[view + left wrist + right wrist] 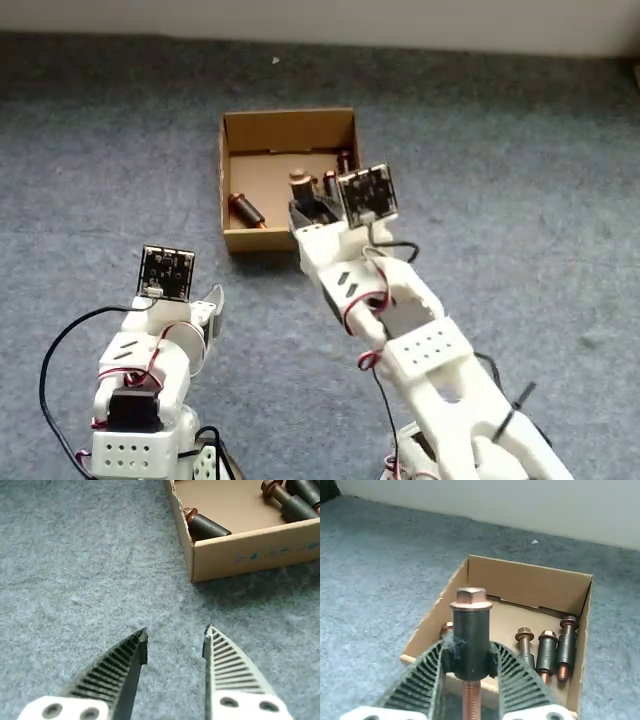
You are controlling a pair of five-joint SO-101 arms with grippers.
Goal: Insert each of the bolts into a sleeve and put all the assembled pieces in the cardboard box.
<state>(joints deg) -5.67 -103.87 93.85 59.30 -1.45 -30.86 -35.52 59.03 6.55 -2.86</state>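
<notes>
**High view**
- Box: one cardboard box point(290, 120), top open, toward 12 o'clock on the grey carpeted table point(520, 150).
- Arms: two. The left arm point(145, 365) is at 7 o'clock. The right arm point(420, 340) comes in from 5 o'clock, with its wrist over the box's 4 o'clock corner.
- Pieces: one lone piece point(246, 211) lies flat at the box's 8 o'clock, long axis roughly 10-to-4. More sit near the box's 3 o'clock, partly covered by the arm, so I can't count them here.

**Left wrist view**
- Left gripper point(176, 632): fingers spread with nothing between them, over carpet just short of a box corner.
- Pieces: the lone piece lies against the side wall. At least two more lie deeper in.

**Right wrist view**
- Right gripper point(470, 652): pinching the dark sleeve point(471, 635) of one held piece point(470, 617).
- Held piece: upright over the box's near wall, long axis vertical. The copper bolt point(471, 597) has its hex head up and its threaded end hangs below the fingers.
- In the box: four. A row of three point(547, 650) lies parallel along one side wall, heads toward the far wall. The fourth is half hidden behind the held sleeve.
- Total pieces: five.
</notes>
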